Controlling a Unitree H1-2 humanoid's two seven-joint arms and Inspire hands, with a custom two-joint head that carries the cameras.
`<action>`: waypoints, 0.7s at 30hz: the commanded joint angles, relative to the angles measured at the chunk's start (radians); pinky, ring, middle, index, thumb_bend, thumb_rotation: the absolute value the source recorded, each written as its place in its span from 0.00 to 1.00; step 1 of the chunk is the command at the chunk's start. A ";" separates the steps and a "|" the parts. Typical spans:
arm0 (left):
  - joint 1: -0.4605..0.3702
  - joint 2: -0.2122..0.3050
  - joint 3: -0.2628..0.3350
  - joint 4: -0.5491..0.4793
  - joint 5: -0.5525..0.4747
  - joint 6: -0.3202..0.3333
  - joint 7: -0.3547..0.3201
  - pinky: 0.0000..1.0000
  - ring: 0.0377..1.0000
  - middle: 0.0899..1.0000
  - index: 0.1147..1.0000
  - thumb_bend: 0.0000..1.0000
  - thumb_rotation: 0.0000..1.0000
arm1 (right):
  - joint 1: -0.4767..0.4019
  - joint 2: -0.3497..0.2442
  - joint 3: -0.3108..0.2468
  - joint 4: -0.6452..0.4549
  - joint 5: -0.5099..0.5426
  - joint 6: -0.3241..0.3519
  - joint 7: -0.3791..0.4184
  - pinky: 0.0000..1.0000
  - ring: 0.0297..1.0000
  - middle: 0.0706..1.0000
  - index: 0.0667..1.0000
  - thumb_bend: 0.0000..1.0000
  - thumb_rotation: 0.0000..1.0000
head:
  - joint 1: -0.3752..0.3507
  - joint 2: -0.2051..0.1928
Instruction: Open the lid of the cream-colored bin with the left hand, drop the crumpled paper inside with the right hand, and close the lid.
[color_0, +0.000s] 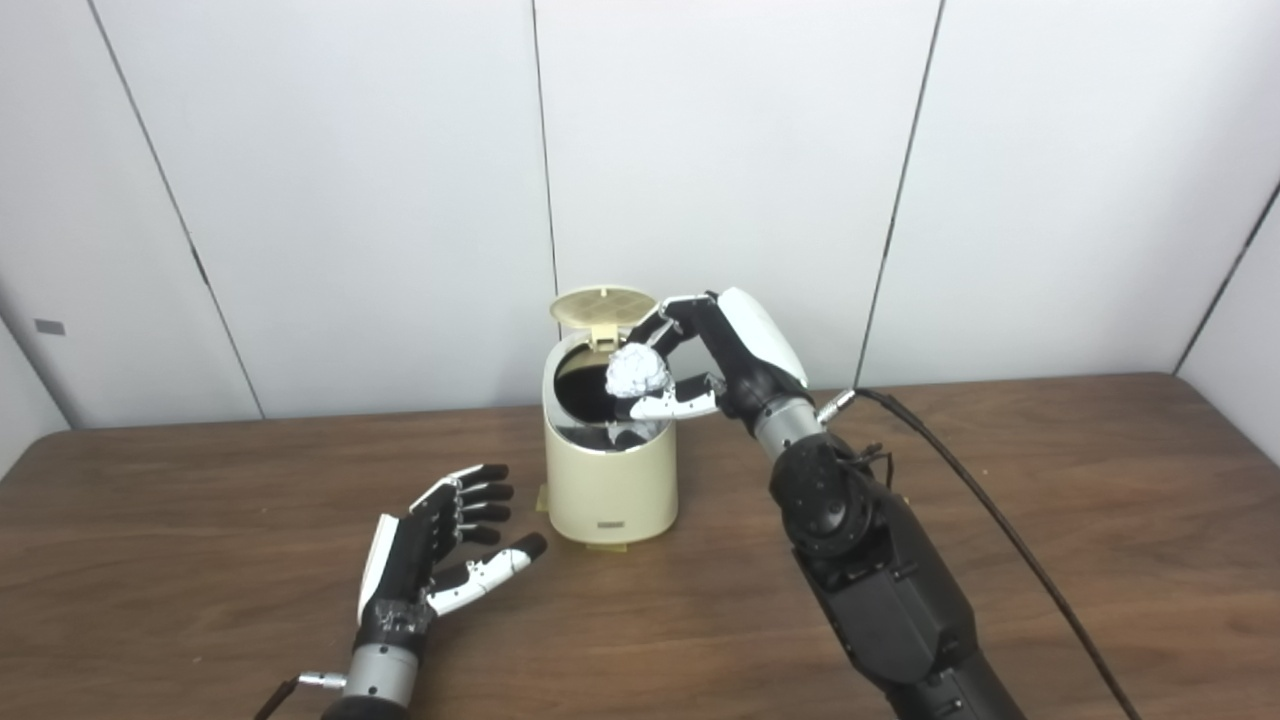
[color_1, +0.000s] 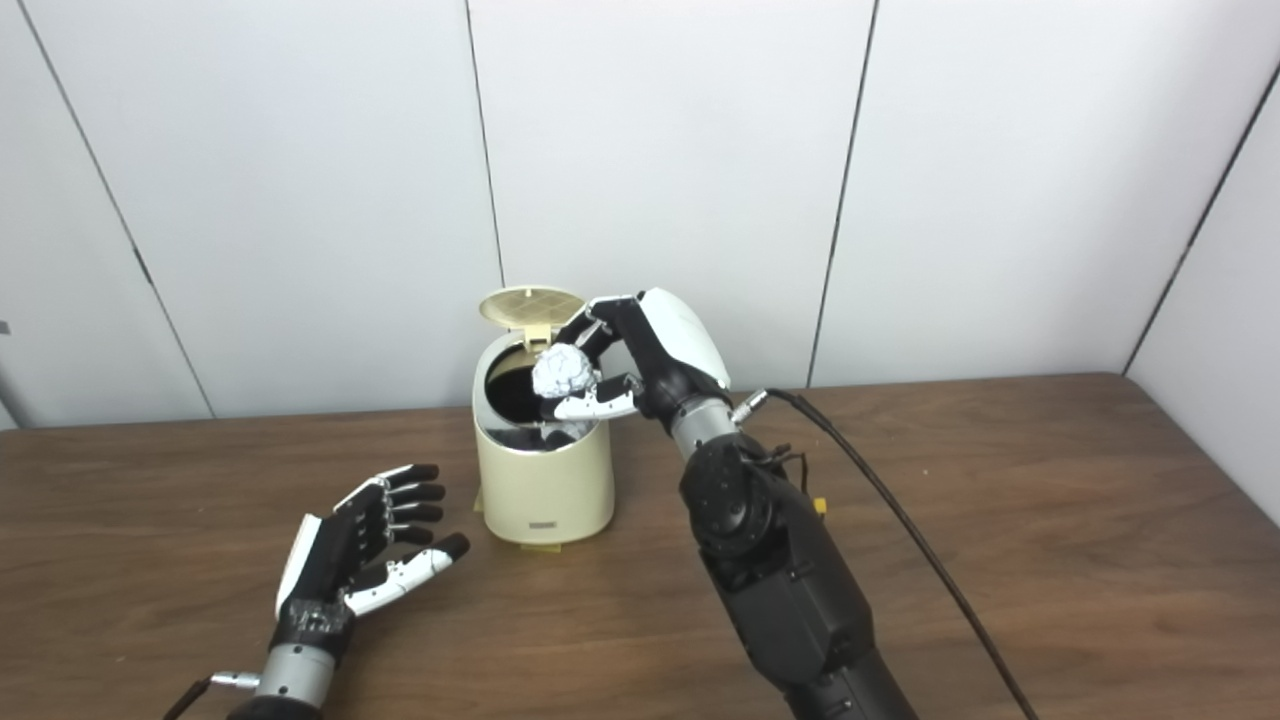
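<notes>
**One bin, one paper ball, two hands**

One cream-colored bin (color_0: 610, 480) stands upright on the wooden tabletop (color_0: 1050, 480), its single lid (color_0: 603, 305) tilted up at the back, the dark opening exposed. One crumpled paper (color_0: 638, 371) ball is held directly above the opening, at rim level. The right hand (color_0: 715, 360) has its fingers (color_0: 672, 315) curled around the paper. The left hand (color_0: 440, 545) lies near the bin's left side, apart from it, its fingers partly curled and holding nothing. One black cable (color_0: 1000, 520) crosses the tabletop.
</notes>
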 joint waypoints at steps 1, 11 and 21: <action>0.003 -0.012 -0.009 -0.006 0.002 0.001 0.008 0.62 0.67 0.69 0.74 0.83 0.21 | -0.045 -0.016 0.017 -0.013 -0.007 -0.017 0.006 1.00 0.75 0.62 0.66 0.83 0.11 | -0.001 0.002; 0.001 -0.011 -0.012 -0.006 0.003 0.004 0.006 0.62 0.67 0.69 0.74 0.83 0.22 | -0.046 -0.053 0.061 -0.025 -0.024 -0.007 0.013 0.72 0.76 0.75 0.74 0.86 0.16 | -0.003 0.003; 0.001 -0.012 -0.012 -0.008 -0.003 0.008 0.004 0.62 0.67 0.69 0.74 0.82 0.20 | -0.036 -0.059 0.063 -0.043 -0.021 0.003 0.024 0.68 0.75 0.76 0.75 0.86 0.17 | 0.000 0.004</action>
